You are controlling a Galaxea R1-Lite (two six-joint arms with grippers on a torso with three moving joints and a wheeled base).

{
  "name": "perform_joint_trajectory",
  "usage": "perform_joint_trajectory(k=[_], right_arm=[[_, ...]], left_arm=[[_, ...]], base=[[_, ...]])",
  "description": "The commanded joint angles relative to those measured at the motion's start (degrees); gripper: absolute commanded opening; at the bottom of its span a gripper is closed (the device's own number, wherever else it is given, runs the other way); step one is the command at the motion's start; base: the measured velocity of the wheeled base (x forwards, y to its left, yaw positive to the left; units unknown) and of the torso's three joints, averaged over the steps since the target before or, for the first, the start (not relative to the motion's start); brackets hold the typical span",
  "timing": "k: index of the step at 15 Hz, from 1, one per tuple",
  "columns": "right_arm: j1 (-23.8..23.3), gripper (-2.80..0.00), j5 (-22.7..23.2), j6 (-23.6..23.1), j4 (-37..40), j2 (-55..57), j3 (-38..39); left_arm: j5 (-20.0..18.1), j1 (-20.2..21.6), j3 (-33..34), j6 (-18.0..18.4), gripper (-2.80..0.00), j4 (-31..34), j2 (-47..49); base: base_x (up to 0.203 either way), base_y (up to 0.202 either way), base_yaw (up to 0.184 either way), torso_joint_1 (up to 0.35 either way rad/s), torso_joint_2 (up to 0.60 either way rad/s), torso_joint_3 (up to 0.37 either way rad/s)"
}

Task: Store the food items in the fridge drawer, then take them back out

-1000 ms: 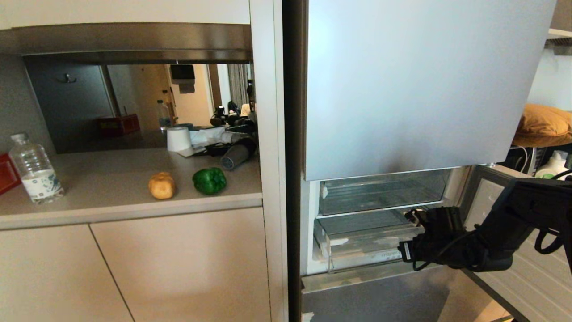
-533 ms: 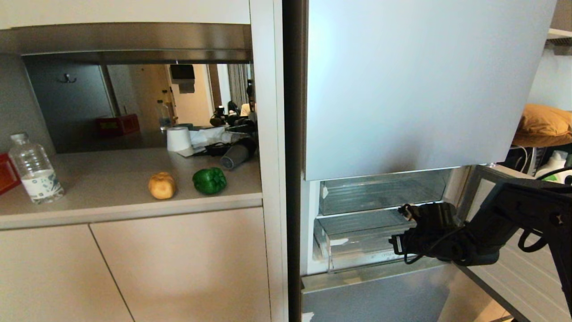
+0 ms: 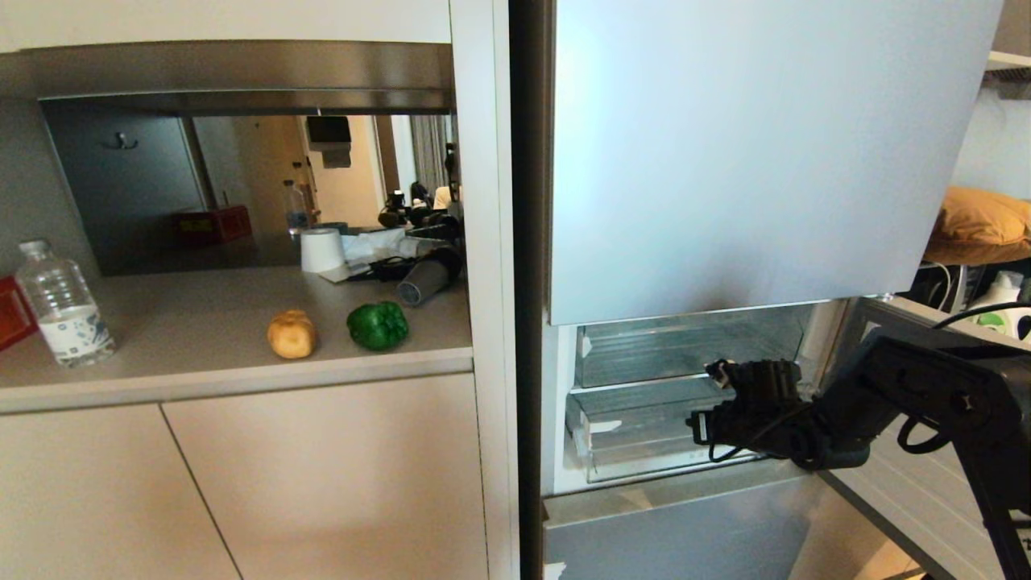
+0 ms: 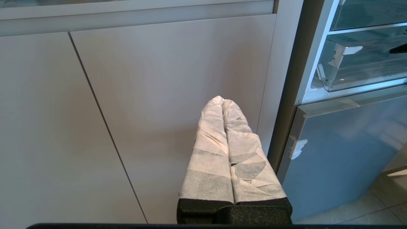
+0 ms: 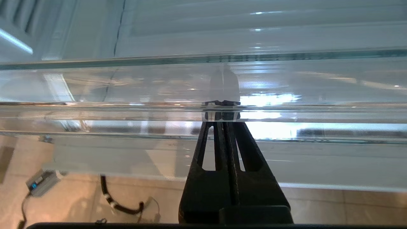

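The right arm has swung further left across the open fridge compartment since a second ago, and the lower clear drawer now sits pushed back closer to the fridge front than it did then. The right gripper (image 3: 713, 403) is at the front of that fridge drawer (image 3: 644, 439); in the right wrist view its fingers (image 5: 226, 95) are pressed together, their tips seen through the drawer's clear front lip, pinching nothing. The left gripper (image 4: 222, 100) hangs low in front of a beige cabinet door (image 4: 171, 95), its white-wrapped fingers closed against each other and empty.

The potato (image 3: 291, 333) and the green bell pepper (image 3: 377, 325) lie side by side, just apart, near the front edge of the pale grey countertop (image 3: 177, 322), well away from the fridge. A clear water bottle (image 3: 63, 304) stands upright toward the counter's left end, next to the edge of a red box (image 3: 12, 310). At the back of the counter stand a white roll of paper (image 3: 322, 250) and a dark cylinder lying on its side (image 3: 427, 278), below a mirrored back panel that reflects the room.

The fridge's upper door (image 3: 765, 153) is closed; a second clear drawer (image 3: 685, 346) sits above the lower one. To the right, an orange cushion (image 3: 979, 225) rests on a shelf.
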Motion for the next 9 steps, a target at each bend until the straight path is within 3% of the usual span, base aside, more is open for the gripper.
perform_joint_trajectory(k=[1, 9], right_arm=[[0.12, -2.8, 0.11, 0.59, -0.25, 1.44, -1.54], [0.12, -2.8, -0.03, 2.79, -0.31, 4.52, -6.29]], left_arm=[[0.01, 0.0, 0.0, 0.02, -2.8, 0.05, -0.11], [0.01, 0.0, 0.0, 0.02, -2.8, 0.05, -0.11]], base=[[0.0, 0.0, 0.0, 0.0, 0.0, 0.0], [0.0, 0.0, 0.0, 0.0, 0.0, 0.0]])
